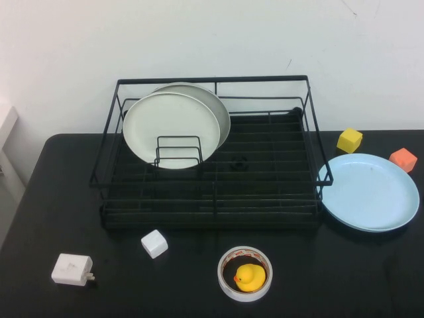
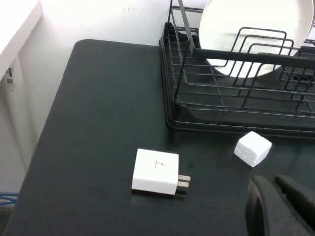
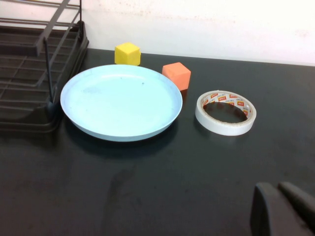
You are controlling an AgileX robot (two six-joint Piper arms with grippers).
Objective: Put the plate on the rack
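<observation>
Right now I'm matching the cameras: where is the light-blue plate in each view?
High view: plate beside the rack's right end.
Left wrist view: not in it; left gripper near the white block.
Right wrist view: plate between rack and orange cube; right gripper nearby.
Shared landmark: the rack.

Black tabletop (image 1: 40,199) w/ white plug adapter (image 1: 71,269), small white cube (image 1: 154,244), tape roll (image 1: 245,273) encircling yellow rubber duck (image 1: 250,277); yellow cube (image 1: 349,140) and orange cube (image 1: 403,159) near far right edge.

Light-blue plate (image 1: 370,192) flat on the table, touching the black wire rack's (image 1: 212,211) right side
</observation>
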